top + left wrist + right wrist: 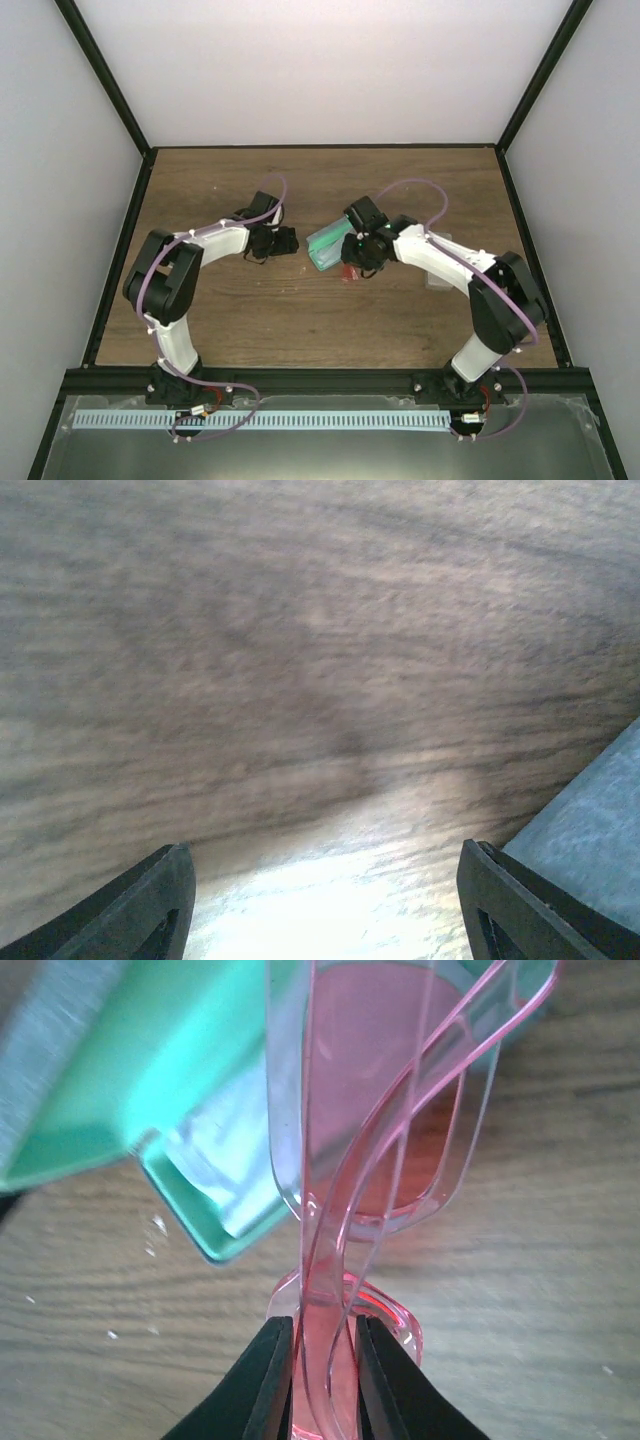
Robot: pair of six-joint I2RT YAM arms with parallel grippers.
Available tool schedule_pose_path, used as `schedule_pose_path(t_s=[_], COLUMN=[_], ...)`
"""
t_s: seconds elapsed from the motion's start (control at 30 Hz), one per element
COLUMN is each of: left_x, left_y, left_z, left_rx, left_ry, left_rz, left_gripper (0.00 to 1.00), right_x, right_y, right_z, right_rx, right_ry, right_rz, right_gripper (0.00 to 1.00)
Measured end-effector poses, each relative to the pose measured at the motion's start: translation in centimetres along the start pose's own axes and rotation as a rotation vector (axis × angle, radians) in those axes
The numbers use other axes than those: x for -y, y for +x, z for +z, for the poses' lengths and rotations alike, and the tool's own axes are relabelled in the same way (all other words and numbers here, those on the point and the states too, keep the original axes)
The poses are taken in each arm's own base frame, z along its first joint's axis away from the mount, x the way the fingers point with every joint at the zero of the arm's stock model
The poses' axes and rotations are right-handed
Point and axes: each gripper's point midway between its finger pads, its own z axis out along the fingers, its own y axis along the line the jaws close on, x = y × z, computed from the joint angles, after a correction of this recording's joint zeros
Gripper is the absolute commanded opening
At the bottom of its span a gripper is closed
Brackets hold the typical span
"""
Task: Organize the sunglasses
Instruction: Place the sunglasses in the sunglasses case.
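My right gripper (323,1325) is shut on the folded translucent pink sunglasses (400,1160), which stand upright between its black fingers (265,1380). Their far end reaches over the rim of an open green-lined case (150,1070) that lies on the wooden table. In the top view this gripper (358,252) sits right beside that case (325,248), with a small reddish bit of the sunglasses (347,272) showing below it. My left gripper (325,850) hangs open over bare wood, nothing between its fingers (150,910). From above it (272,241) is left of the case.
A blue-grey surface (600,850) lies just right of the left gripper's right finger. A pale flat thing (437,278) lies by the right arm's forearm. Black frame rails (125,240) and white walls bound the wooden table (300,320).
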Motion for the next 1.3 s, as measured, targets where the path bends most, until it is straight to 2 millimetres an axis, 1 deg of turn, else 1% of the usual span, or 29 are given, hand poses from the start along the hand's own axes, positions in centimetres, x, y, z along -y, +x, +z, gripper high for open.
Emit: schedule_pose_path(t_s=[0.07,0.17,0.3,0.43,0.57,0.7,0.77,0.9,1.03,1.3], left_x=[-0.5,-1.1,-1.5,-1.0,-0.6,-0.3,-0.4,-0.9,-1.1,-1.1], left_y=[0.5,1.5,2.8,2.6,2.6,2.6,3.0,3.9,4.2,4.4], left_z=[-0.4,-1.0,-2.1,-3.4,-4.2,-4.6,-4.7,-4.8,-4.7,-4.6], left_rx=[-0.006,-0.023,-0.050,-0.040,-0.036,-0.036,-0.033,-0.044,-0.050,-0.054], left_ry=[-0.013,-0.026,-0.039,-0.024,-0.010,0.006,0.013,0.007,0.004,0.008], left_rz=[-0.017,-0.033,-0.041,-0.036,-0.031,-0.030,-0.029,-0.029,-0.029,-0.019], left_gripper=[0.75,0.75,0.75,0.76,0.76,0.76,0.76,0.78,0.78,0.78], right_x=[-1.1,-2.1,-2.0,-1.8,-2.0,-2.7,-3.0,-3.2,-3.4,-3.9], right_y=[-1.2,-2.3,-2.7,-2.9,-3.1,-3.8,-4.0,-3.9,-3.6,-3.7], right_z=[0.1,0.6,1.4,2.0,2.8,3.4,4.0,5.1,5.9,6.4], right_rx=[0.024,0.047,0.051,0.054,0.051,0.059,0.058,0.045,0.028,0.022], right_ry=[-0.015,-0.034,-0.016,-0.004,-0.003,-0.022,-0.031,-0.033,-0.036,-0.056], right_rz=[0.022,0.067,0.152,0.249,0.340,0.414,0.448,0.511,0.558,0.626], right_gripper=[0.11,0.15,0.16,0.15,0.16,0.16,0.16,0.16,0.16,0.18])
